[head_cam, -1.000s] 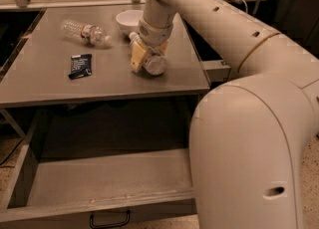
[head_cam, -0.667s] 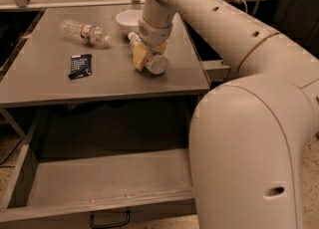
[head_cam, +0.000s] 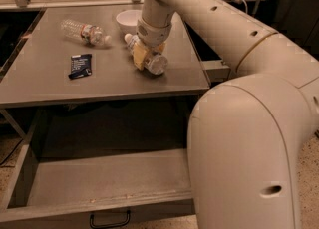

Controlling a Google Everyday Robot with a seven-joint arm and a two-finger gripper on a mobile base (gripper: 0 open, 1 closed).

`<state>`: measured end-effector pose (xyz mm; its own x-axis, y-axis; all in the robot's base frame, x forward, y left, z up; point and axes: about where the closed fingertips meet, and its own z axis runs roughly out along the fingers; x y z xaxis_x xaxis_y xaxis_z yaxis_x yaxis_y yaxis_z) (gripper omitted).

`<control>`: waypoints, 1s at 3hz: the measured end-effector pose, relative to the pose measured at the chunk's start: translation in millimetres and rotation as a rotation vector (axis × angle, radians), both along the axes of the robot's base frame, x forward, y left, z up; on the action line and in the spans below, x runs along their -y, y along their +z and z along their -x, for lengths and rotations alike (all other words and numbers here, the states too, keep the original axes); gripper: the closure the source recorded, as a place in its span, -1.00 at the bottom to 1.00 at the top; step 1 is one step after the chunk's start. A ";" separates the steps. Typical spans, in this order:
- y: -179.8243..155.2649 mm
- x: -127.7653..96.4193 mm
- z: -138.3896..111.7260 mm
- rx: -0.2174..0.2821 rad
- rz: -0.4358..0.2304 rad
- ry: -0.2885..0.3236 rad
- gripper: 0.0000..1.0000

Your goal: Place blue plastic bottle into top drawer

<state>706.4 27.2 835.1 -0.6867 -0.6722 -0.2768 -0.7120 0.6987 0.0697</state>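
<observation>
The blue plastic bottle [head_cam: 156,64] lies on its side on the grey table [head_cam: 45,81], white cap pointing to the back, clear base towards me. My gripper [head_cam: 144,54] comes straight down from above, and its yellowish fingers [head_cam: 138,55] are shut around the bottle's body. The bottle still rests on the tabletop. The top drawer [head_cam: 109,178] is pulled wide open below the table, with nothing in it; its black handle [head_cam: 109,219] is at the front centre.
A slimmer clear bottle with a red-and-white label [head_cam: 84,31] lies at the back left. A white bowl [head_cam: 125,20] stands just behind the gripper. A dark packet [head_cam: 79,66] lies left of the gripper. My large white arm [head_cam: 239,143] fills the right side.
</observation>
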 end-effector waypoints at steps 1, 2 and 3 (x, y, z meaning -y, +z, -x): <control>8.3 7.2 11.5 0.037 -0.010 -0.004 1.00; 36.4 29.9 45.8 0.139 -0.044 -0.031 1.00; 44.2 55.9 88.5 0.193 -0.069 -0.042 1.00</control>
<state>617.9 -28.7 879.3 -0.6433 -0.6192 -0.4503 -0.6873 0.7262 -0.0167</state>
